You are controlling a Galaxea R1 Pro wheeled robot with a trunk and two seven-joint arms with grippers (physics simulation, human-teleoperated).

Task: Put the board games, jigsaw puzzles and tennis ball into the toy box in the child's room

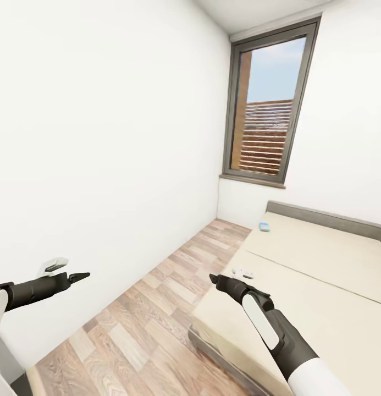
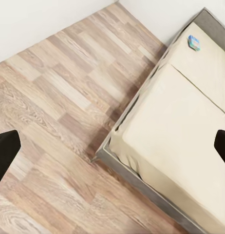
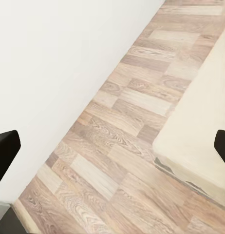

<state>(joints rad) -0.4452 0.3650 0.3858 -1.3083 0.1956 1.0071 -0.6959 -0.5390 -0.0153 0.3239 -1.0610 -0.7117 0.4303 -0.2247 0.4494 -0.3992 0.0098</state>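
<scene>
The bed [image 1: 322,286] with its cream mattress and grey padded edge fills the right side of the head view. A small colourful blue board game [image 1: 264,226] lies at the bed's far corner by the wall; the left wrist view shows the same board game [image 2: 193,42]. My right gripper [image 1: 214,279] hovers open near the bed's floor-side edge. My left gripper [image 1: 83,275] is held open over the floor by the left wall. Both are empty.
A strip of wood-plank floor [image 1: 157,308] runs between the white left wall and the bed. A tall window [image 1: 267,104] stands in the far wall. The bed's grey frame corner [image 2: 100,157] juts into the floor strip.
</scene>
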